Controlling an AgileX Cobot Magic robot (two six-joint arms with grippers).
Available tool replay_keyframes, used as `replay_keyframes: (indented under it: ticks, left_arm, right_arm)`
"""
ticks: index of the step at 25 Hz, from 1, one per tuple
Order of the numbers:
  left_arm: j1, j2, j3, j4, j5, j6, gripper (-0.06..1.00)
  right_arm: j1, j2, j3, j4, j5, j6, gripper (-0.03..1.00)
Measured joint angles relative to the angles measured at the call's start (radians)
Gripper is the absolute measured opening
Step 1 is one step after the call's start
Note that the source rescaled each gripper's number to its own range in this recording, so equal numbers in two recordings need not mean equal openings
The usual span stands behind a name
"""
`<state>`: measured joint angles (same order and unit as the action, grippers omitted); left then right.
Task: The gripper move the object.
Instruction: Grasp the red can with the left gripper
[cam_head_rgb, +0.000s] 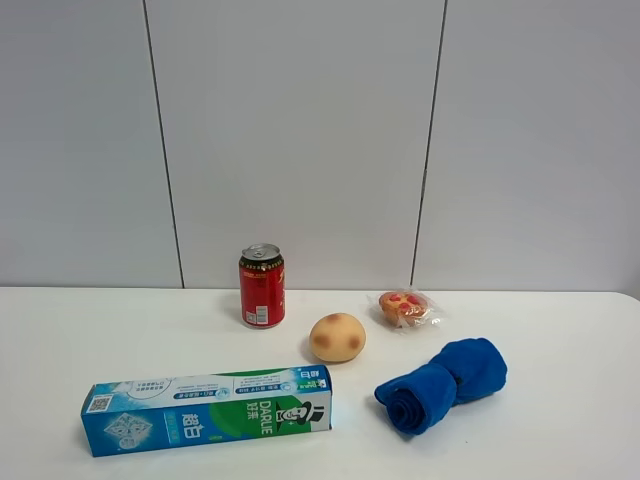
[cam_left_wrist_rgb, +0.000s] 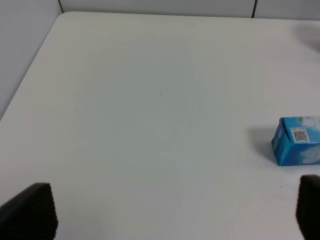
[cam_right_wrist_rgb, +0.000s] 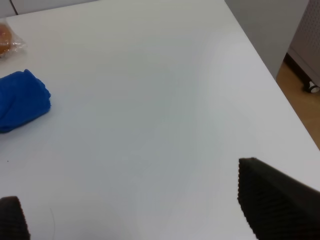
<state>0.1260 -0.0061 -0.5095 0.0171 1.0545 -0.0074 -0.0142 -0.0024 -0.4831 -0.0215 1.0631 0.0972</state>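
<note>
A red drink can (cam_head_rgb: 262, 286) with a silver top stands upright at the back of the white table (cam_head_rgb: 560, 430), left of a round tan bun (cam_head_rgb: 337, 337). Neither gripper shows in the exterior high view. In the left wrist view my left gripper (cam_left_wrist_rgb: 172, 212) is open and empty, its black fingertips (cam_left_wrist_rgb: 30, 210) wide apart over bare table; the can is out of that view. In the right wrist view my right gripper (cam_right_wrist_rgb: 132, 205) is open and empty, its fingertips (cam_right_wrist_rgb: 272, 197) spread over bare table; the can is out of that view too.
A blue-green toothpaste box (cam_head_rgb: 207, 410) lies at the front left; its end shows in the left wrist view (cam_left_wrist_rgb: 297, 140). A rolled blue cloth (cam_head_rgb: 443, 383) lies at the front right and shows in the right wrist view (cam_right_wrist_rgb: 22, 102). A wrapped pastry (cam_head_rgb: 405, 307) sits behind it.
</note>
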Motion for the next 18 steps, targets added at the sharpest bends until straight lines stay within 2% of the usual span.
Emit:
replay_keyframes:
  ticks: [18]
  left_arm:
    - [0.000, 0.000, 0.000, 0.000, 0.000, 0.000, 1.00]
  right_arm:
    - [0.000, 0.000, 0.000, 0.000, 0.000, 0.000, 1.00]
